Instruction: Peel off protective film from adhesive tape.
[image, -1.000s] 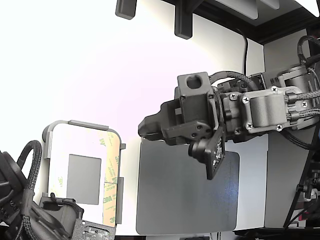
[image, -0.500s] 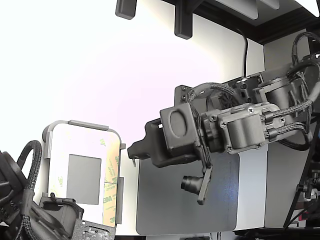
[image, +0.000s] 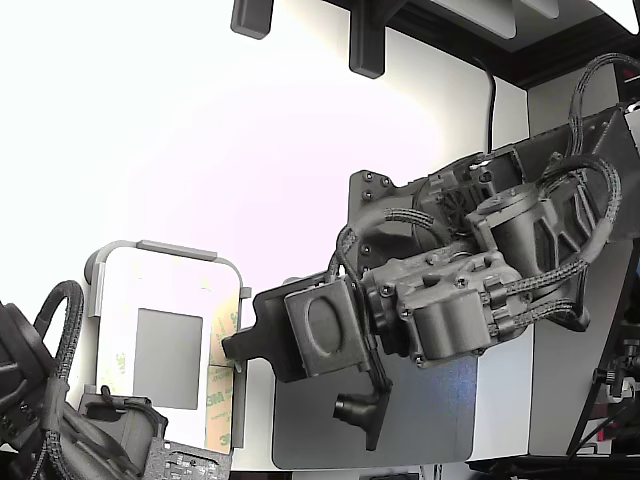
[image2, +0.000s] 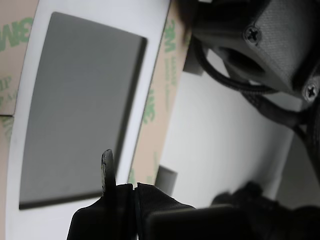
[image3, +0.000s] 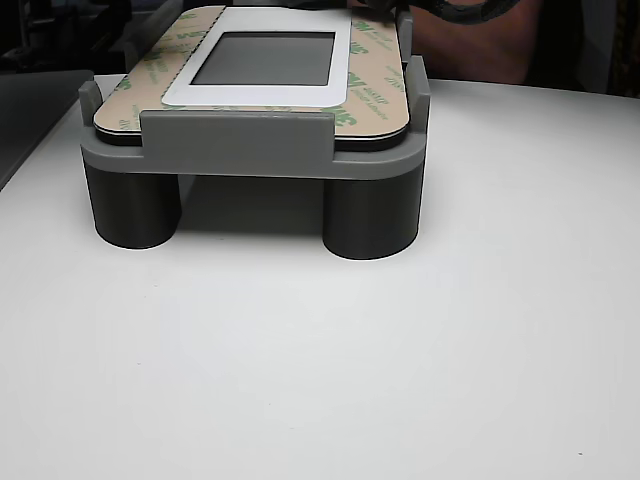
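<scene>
White table (image3: 330, 380) is all around a grey stand (image3: 240, 140) that holds a flat white plate (image: 165, 290). We see the protective film (image: 224, 340) lying along the plate's edge on the exterior view's right. Our gripper (image: 237, 350) is right next to that strip. We can tell that its tips are together. We think we should go slow, catch only the film's edge, then pull it away gently.
</scene>
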